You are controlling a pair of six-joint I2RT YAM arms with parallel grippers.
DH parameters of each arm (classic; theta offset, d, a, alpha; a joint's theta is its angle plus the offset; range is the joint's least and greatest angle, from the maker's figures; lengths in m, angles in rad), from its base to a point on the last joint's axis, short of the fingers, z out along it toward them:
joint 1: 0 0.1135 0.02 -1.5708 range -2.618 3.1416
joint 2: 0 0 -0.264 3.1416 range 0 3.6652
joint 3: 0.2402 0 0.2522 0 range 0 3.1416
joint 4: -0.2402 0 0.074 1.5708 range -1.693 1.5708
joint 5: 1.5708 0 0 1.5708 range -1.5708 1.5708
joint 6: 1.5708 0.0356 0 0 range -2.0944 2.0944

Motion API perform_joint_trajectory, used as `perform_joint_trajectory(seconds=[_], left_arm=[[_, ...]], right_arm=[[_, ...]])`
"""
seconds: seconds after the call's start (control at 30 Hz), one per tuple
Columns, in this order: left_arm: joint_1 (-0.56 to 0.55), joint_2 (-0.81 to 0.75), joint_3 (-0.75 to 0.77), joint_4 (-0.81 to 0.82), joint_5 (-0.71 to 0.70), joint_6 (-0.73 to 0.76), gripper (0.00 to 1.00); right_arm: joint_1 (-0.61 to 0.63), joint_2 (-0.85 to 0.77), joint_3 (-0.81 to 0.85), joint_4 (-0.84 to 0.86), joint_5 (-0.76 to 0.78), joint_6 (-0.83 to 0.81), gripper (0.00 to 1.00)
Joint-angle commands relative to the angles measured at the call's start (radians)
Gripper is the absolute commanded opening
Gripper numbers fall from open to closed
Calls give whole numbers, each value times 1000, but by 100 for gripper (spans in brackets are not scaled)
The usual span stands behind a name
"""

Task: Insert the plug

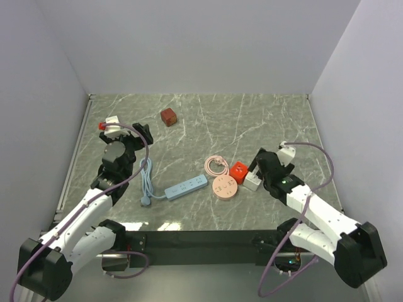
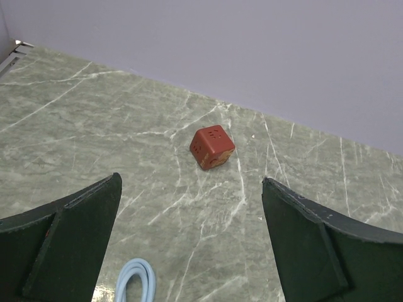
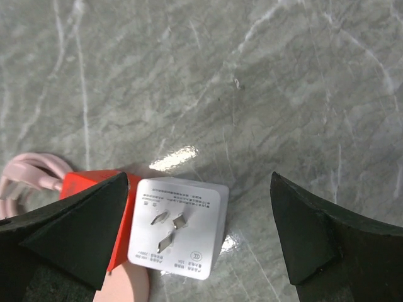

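Find the plug (image 1: 238, 170) lying on the bench (image 1: 252, 119) right of centre, the white cube adapter (image 1: 252, 182) touching the red cube, just beside the pink round hub (image 1: 225, 187) and well apart from the light blue power strip (image 1: 186, 187). Note the right end effector (image 1: 259, 170) released, jaws wide, hovering over the white adapter that is the plug; see only a red sliver past one finger in the wrist view. Shift toward the strip side to centre on the white cube, descend square to its faces, and close without catching the red neighbour. Keep the left end effector (image 1: 129, 131), likewise released and empty, facing the brownish-red cube (image 1: 168, 117), ready to steady the strip. Expect smooth plastic to slip under a skewed grip.
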Motion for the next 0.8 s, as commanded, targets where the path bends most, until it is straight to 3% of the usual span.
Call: perform_joint_trajectory(seconds=[0.0, 0.23, 0.77], left_arm=[[-2, 13, -1, 30, 11, 13, 100], [1, 26, 5, 30, 1, 10, 99], [9, 33, 2, 33, 11, 6, 99]], right_arm=[[17, 72, 54, 1, 53, 22, 100], [48, 200, 101, -19, 83, 32, 100], [124, 169, 75, -89, 61, 139, 99]])
